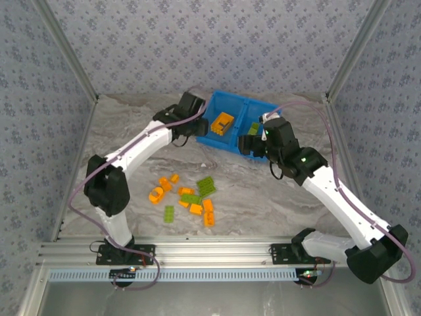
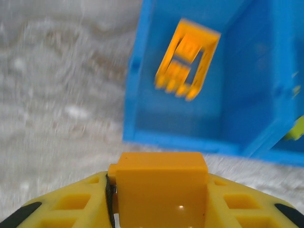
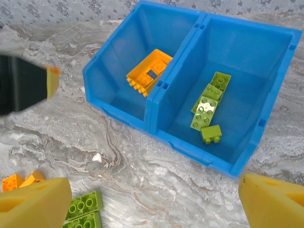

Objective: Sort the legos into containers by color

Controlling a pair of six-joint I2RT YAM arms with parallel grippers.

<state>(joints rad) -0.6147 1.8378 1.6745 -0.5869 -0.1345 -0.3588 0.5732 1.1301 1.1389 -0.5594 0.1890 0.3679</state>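
Observation:
My left gripper [image 2: 159, 194] is shut on an orange lego [image 2: 161, 175], just short of the blue bin's near wall [image 2: 137, 95]. In the top view it [image 1: 191, 108] hovers at the bin's left end [image 1: 209, 139]. The left container holds an orange frame-shaped lego [image 3: 148, 71]. The right container holds several green legos [image 3: 209, 102]. My right gripper [image 3: 152, 204] is open with nothing between its fingers, above the table in front of the bin, near its right half [image 1: 253, 145]. Loose orange and green legos [image 1: 187, 194] lie mid-table.
The marble-patterned table [image 1: 263, 197] is walled by patterned panels and metal posts [image 1: 66, 72]. A metal rail [image 1: 210, 253] carrying both arm bases runs along the near edge. Two green bricks [image 3: 83, 211] lie beside my right gripper's left finger.

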